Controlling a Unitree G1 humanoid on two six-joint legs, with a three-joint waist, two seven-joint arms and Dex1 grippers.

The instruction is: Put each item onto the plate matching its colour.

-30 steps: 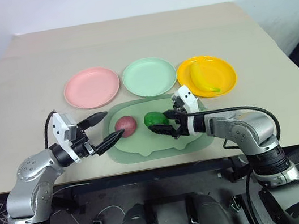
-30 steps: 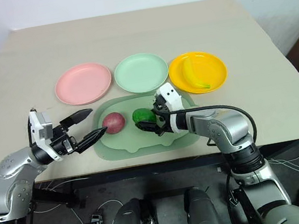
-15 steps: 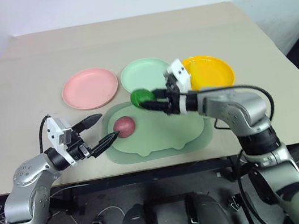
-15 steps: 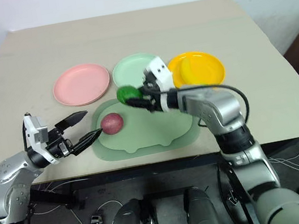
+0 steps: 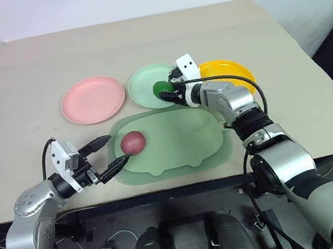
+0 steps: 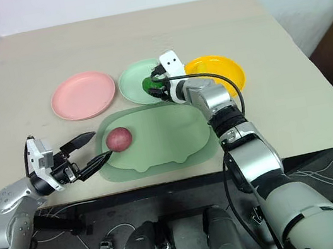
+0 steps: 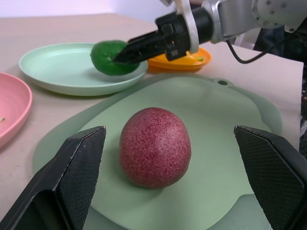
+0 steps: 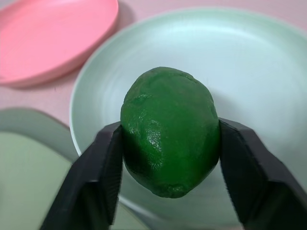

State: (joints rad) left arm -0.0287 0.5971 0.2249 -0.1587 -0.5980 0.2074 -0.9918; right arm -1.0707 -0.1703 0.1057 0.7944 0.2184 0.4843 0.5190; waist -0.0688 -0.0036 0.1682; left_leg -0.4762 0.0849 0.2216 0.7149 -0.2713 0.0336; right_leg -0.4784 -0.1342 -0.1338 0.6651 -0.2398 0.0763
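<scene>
My right gripper (image 5: pixel 166 92) is shut on the glossy dark green oval (image 8: pixel 168 129), one finger on each side of it. It holds the oval just over the near right part of the mint green plate (image 5: pixel 141 85). The reddish-purple ball (image 5: pixel 133 142) rests on the left part of the pale green tray (image 5: pixel 186 143). My left gripper (image 5: pixel 112 151) is open at the tray's left edge and points at the ball from a short way off without touching it. The pink plate (image 5: pixel 93 99) sits left of the mint one, and the yellow plate (image 5: pixel 236 69) sits right of it.
The three plates stand in a row just beyond the tray. My right arm crosses in front of the yellow plate. The tan tabletop (image 5: pixel 139 39) stretches back to a white wall, and its near edge runs just below the tray.
My right gripper lifted the green oval off the tray and carried it away from me to the mint plate. The left gripper has hardly moved. The camera view has shifted a little.
</scene>
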